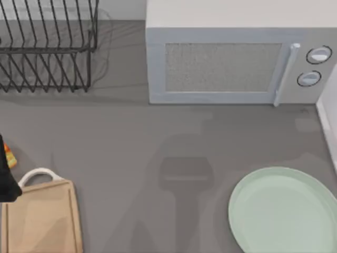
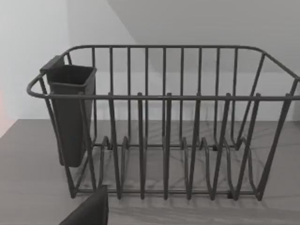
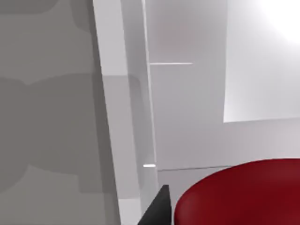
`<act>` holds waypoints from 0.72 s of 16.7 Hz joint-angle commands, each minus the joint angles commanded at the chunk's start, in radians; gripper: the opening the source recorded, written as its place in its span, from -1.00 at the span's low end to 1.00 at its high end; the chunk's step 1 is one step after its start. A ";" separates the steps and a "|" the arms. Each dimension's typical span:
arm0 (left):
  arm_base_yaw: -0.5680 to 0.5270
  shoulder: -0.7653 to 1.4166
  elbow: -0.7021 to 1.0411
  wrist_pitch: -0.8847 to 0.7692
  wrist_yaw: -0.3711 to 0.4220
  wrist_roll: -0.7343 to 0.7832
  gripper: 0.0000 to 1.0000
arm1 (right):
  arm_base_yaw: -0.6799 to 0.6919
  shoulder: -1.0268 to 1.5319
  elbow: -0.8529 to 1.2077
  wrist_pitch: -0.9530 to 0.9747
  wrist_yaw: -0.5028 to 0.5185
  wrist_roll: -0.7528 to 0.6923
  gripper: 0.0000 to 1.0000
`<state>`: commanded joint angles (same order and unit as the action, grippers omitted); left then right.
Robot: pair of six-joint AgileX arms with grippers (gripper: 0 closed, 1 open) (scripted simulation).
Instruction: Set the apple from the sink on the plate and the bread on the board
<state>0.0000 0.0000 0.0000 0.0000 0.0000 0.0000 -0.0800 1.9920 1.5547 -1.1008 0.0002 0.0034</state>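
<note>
While hanging over the white sink wall point(image 3: 126, 117), sitting right above the apple point(image 3: 243, 194), red fruit lying just beside one dark right claw finger point(image 3: 157, 208); grip state impossible to tell. Left claw point(image 1: 6, 176) holding at the table point(image 1: 131, 147) edge, bread point(image 1: 9, 156) peeking beside it, board point(image 1: 42, 219) just alongside, plate point(image 1: 284, 211) lying well apart.

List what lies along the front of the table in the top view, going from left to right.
Left gripper with a sliver of bread at the left edge → board with its white loop handle → bare grey table → plate.
</note>
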 joint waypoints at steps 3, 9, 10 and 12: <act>0.000 0.000 0.000 0.000 0.000 0.000 1.00 | 0.118 -0.115 -0.108 -0.039 0.004 0.128 -1.00; 0.000 0.000 0.000 0.000 0.000 0.000 1.00 | 0.391 -0.321 -0.289 -0.083 0.004 0.375 -1.00; 0.000 0.000 0.000 0.000 0.000 0.000 1.00 | 0.435 -0.349 -0.312 -0.086 0.004 0.411 -1.00; 0.000 0.000 0.000 0.000 0.000 0.000 1.00 | 0.515 -0.396 -0.351 -0.090 0.003 0.473 -1.00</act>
<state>0.0000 0.0000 0.0000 0.0000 0.0000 0.0000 0.4346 1.5956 1.2041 -1.1912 0.0029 0.4762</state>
